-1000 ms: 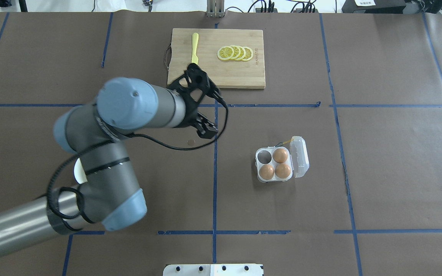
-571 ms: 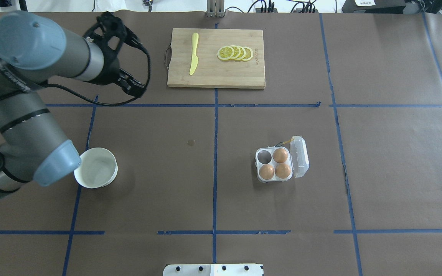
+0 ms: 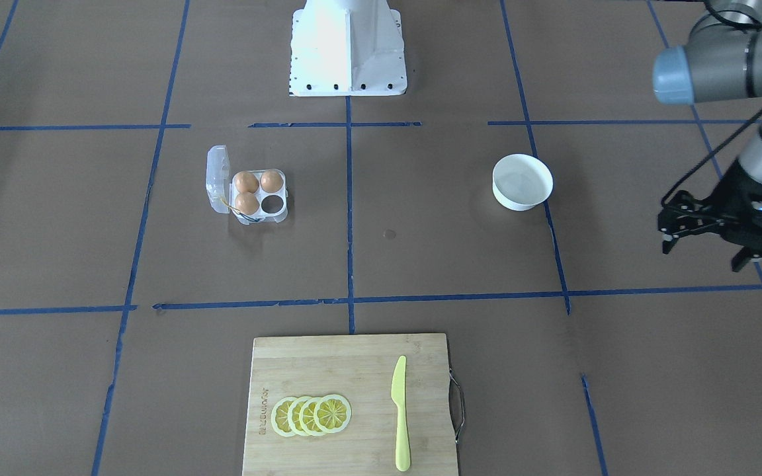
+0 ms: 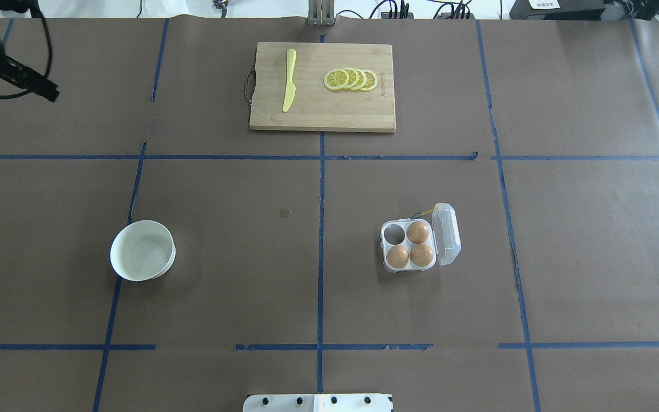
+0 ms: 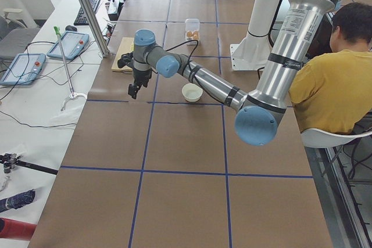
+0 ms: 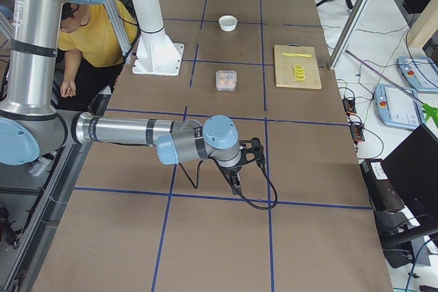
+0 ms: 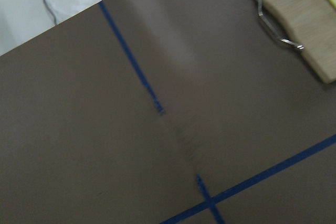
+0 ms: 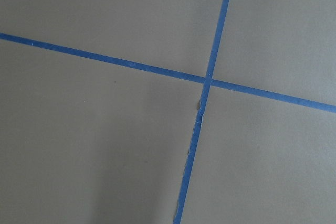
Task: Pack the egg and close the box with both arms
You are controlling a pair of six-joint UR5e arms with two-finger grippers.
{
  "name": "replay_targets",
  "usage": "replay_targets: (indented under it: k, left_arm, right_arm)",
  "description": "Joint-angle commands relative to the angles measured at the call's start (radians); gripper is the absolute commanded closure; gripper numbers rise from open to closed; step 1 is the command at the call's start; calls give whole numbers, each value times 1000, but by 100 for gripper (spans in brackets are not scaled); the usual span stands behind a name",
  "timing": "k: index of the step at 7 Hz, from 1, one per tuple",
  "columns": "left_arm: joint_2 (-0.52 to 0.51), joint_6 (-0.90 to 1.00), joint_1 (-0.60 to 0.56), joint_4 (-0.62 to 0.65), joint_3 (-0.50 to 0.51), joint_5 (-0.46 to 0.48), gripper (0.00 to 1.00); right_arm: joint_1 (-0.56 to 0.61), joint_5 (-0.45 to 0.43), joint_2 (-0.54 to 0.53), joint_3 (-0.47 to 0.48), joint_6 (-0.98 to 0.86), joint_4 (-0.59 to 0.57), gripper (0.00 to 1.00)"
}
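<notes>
Nearest the robot, the white pedestal base (image 3: 348, 46) stood at the tabletop (image 4: 592, 257) edge. Mid-table, the box (image 4: 415, 246) lay right of centre, its lid hinged open toward the robot's right. It held three eggs (image 4: 418, 232), with the far-left cup unfilled and bare tabletop on all sides. The white bowl (image 4: 142, 250) sat well apart to the left. At the far edge, the cutting board (image 4: 329, 109) carried a yellow knife (image 4: 289, 80) and lemon slices (image 4: 350, 79); its burnt-in mark was too small to read. The overhead view caught only one tip of the left gripper (image 3: 702, 254). The front-facing view showed it whole, fingers spread wide and holding nothing, above the far-left tabletop. The right gripper (image 6: 236, 182) appeared only in the exterior right view, over a tape crossing; its fingers were open.
</notes>
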Motion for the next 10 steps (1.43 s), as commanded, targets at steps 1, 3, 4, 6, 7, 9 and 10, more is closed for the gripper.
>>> replay_targets:
  k: [1, 3, 4, 6, 7, 9, 10]
  left_arm:
    - [55, 162, -136, 93, 99, -52, 0]
    - [175, 294, -292, 68, 111, -116, 0]
    - [260, 385, -362, 59, 111, -185, 0]
    - [282, 384, -391, 45, 113, -237, 0]
    - [287, 381, -389, 45, 105, -243, 0]
    - [286, 378, -389, 43, 102, -243, 0]
    - [284, 378, -389, 43, 100, -243, 0]
  right_arm:
    - [0, 1, 2, 1, 1, 0, 0]
    - [-1, 3, 3, 10, 3, 2, 0]
    - [-1, 7, 5, 24, 3, 5, 0]
    - [-26, 85, 9, 35, 56, 6, 2]
    - [-81, 90, 9, 96, 186, 18, 4]
    - [-235, 86, 5, 119, 597, 189, 52]
    - [-315, 83, 5, 119, 806, 313, 87]
